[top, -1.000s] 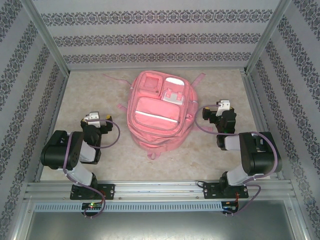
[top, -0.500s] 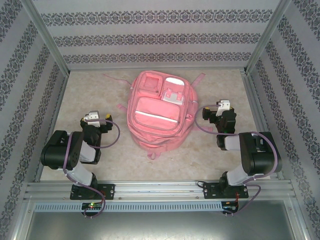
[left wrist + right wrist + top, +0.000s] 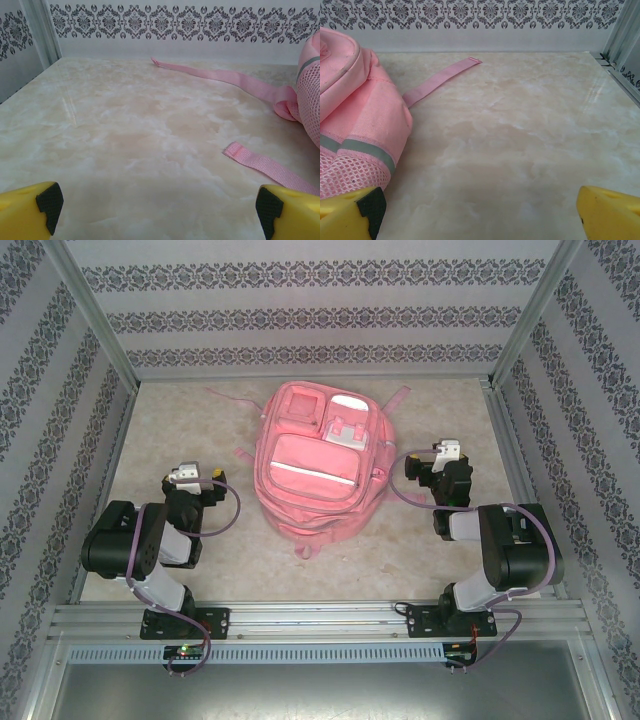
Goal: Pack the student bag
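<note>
— Pink fabric sits at the middle of our top view: the student bag (image 3: 318, 465) lies flat on the marble-patterned table (image 3: 180, 420), front pockets facing up, between our two arms.
— Where do we see its straps?
— From our left wrist camera, one long pink strap (image 3: 225, 77) runs across the table toward the patterned back wall (image 3: 175, 22). A shorter strap end (image 3: 265, 167) lies nearer to us.
— What is our left gripper (image 3: 157, 210) doing?
— Its yellow fingers (image 3: 30, 212) are spread wide with bare tabletop between them, and they hold nothing. It sits to the left of the bag, apart from it.
— And our right gripper (image 3: 480, 212)?
— It is also spread wide and empty. It sits just to the right of the bag. The bag's mesh pocket (image 3: 350, 175) and grey band (image 3: 365, 147) lie close beside its left finger, and we cannot tell whether they touch.
</note>
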Tool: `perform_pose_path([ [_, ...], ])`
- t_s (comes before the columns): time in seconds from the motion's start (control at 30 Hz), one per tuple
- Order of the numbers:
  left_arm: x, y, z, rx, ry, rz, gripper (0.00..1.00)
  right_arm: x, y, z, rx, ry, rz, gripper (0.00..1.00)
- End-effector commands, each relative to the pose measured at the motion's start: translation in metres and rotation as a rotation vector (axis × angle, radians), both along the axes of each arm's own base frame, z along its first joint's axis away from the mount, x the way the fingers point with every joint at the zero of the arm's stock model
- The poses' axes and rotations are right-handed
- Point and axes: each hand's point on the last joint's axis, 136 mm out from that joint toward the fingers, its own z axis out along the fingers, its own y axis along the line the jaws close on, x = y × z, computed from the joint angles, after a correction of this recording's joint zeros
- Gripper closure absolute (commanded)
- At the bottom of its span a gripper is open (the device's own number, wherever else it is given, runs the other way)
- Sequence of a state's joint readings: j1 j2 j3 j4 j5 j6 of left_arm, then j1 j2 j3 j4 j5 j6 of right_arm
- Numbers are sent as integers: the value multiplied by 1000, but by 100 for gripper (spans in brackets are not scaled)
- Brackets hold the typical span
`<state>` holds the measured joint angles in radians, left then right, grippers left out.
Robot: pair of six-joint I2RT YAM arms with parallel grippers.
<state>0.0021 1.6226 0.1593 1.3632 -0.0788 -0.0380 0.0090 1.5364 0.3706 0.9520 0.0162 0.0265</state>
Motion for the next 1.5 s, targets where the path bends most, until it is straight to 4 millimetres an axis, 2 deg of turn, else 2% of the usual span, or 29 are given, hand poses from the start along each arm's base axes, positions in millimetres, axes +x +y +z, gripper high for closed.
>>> perform_pose_path([
  [0.0,1,-1,9,-6,-46,-12,0,-1,5,3,7,-13,20,2],
  [0.43,2,-9,9,2,-43,-60,0,-1,5,3,7,-13,20,2],
  [0.67,3,-33,9,31,-42,-209,0,-1,5,3,7,-13,20,2],
  [1.47,2,-33,9,31,-41,-209,0,-1,5,4,6,-14,20,2],
])
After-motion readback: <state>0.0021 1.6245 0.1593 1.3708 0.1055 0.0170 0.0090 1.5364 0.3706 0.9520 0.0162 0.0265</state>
